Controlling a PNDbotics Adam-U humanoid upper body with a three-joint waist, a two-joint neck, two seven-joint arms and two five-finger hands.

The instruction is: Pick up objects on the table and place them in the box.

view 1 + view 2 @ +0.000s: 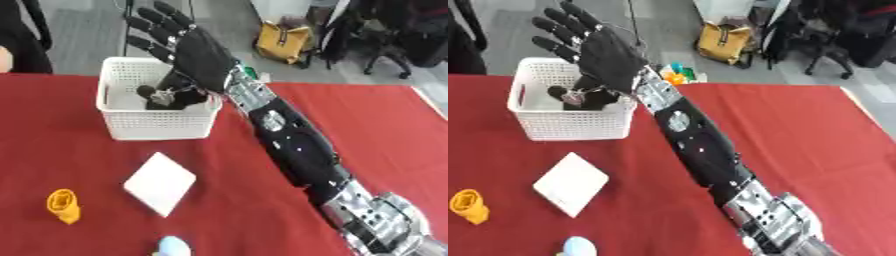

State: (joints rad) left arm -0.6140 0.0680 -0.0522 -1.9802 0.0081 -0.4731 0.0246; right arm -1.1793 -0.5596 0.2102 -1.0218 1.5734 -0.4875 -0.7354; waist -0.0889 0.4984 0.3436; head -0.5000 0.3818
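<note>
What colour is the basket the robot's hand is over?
White, a lattice-sided basket; the left eye view shows it best.

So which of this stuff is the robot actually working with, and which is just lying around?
Part of the job: white basket, dark thing inside it, white flat square, yellow thing, pale blue thing, right robot hand open over the basket.

Just lying about: yellow bag and office chair on the floor beyond the table.
</note>
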